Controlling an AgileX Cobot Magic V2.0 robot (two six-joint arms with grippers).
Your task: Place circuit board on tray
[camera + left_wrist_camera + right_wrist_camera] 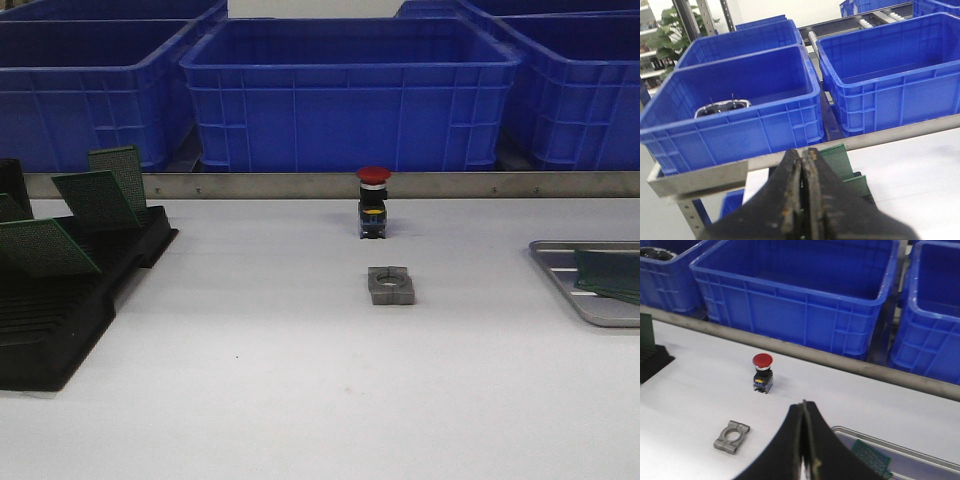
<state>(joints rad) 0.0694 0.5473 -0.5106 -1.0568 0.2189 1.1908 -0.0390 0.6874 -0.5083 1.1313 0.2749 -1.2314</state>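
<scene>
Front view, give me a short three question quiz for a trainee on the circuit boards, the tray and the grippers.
1. True or false: a circuit board already lies on the tray.
2. What stands between the black slotted rack and the tray? A) red push button and grey metal bracket B) a cup
3. Fill in: left gripper and right gripper both look ____.

Key: 1 true; 2 A; 3 shut.
</scene>
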